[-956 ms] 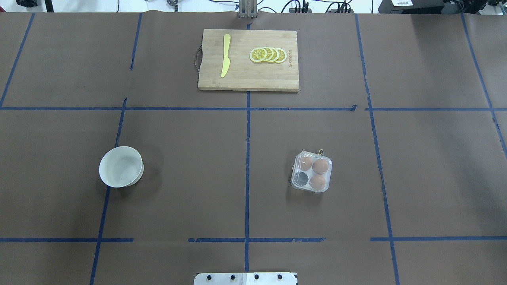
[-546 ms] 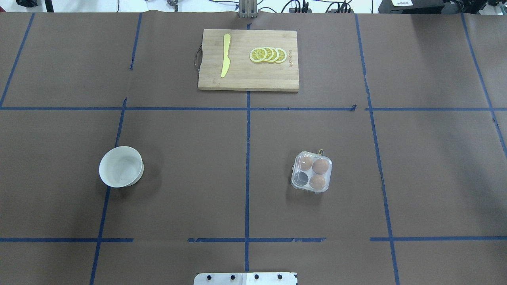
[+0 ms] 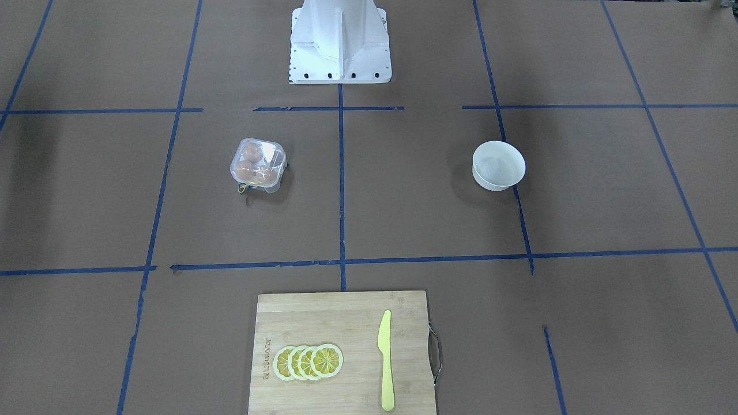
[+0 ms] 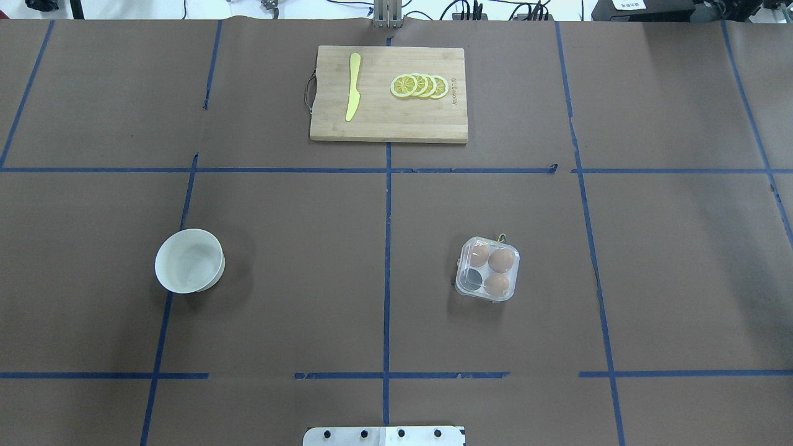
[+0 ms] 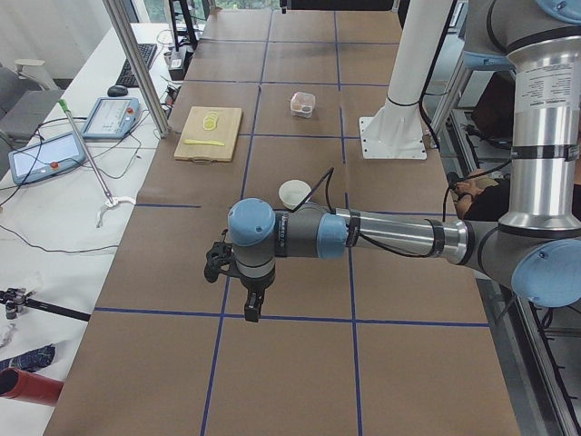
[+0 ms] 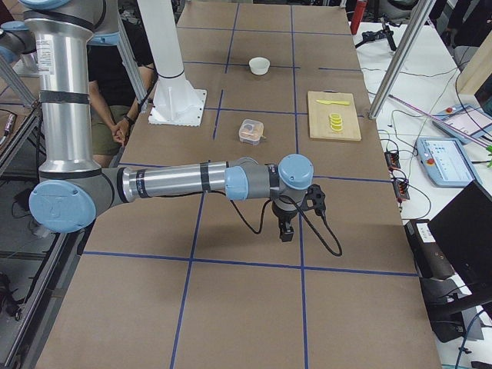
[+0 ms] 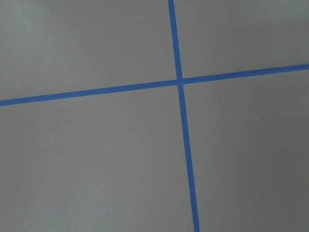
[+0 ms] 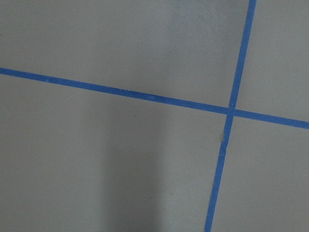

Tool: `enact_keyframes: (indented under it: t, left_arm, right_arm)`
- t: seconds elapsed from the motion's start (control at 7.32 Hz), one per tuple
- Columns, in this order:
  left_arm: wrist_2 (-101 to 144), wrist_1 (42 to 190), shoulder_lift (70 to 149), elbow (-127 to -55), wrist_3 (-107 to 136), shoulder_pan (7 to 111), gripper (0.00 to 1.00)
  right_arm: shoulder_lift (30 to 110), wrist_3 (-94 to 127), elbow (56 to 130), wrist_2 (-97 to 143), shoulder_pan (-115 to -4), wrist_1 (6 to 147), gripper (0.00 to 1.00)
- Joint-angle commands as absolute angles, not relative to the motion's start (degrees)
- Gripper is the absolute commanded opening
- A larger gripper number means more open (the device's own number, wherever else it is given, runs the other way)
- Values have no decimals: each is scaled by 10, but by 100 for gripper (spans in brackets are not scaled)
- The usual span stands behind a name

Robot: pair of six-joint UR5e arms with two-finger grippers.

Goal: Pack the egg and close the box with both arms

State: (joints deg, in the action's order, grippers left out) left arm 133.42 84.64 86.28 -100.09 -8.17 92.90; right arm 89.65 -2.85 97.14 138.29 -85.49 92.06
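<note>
The clear four-cell box (image 4: 487,269) stands on the table right of centre; it also shows in the front view (image 3: 258,165). Three alike brown eggs sit in it (image 4: 501,260), and one cell (image 4: 474,278) looks dark and empty. The clear lid seems to lie over the cells. A yellow-blue string (image 3: 247,186) hangs at one corner. My left gripper (image 5: 254,304) and right gripper (image 6: 285,229) show only in the side views, each high over the table, away from the box. I cannot tell whether they are open or shut.
A white bowl (image 4: 189,261) stands left of centre and looks empty. A wooden cutting board (image 4: 388,127) with a yellow knife (image 4: 352,87) and lemon slices (image 4: 419,86) lies at the far edge. Both wrist views show only brown paper and blue tape lines.
</note>
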Motion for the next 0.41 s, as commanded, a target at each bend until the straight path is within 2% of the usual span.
enact_keyframes:
  t: [0.0,0.27]
  left_arm:
    - [1334,846,863,-999,-82,929,100]
    - [1334,846,866,-998,-82,929,100]
  right_arm:
    - [895,-48,968,1384,-882,924,100]
    - [896,-49,967,1385,-887,924,100]
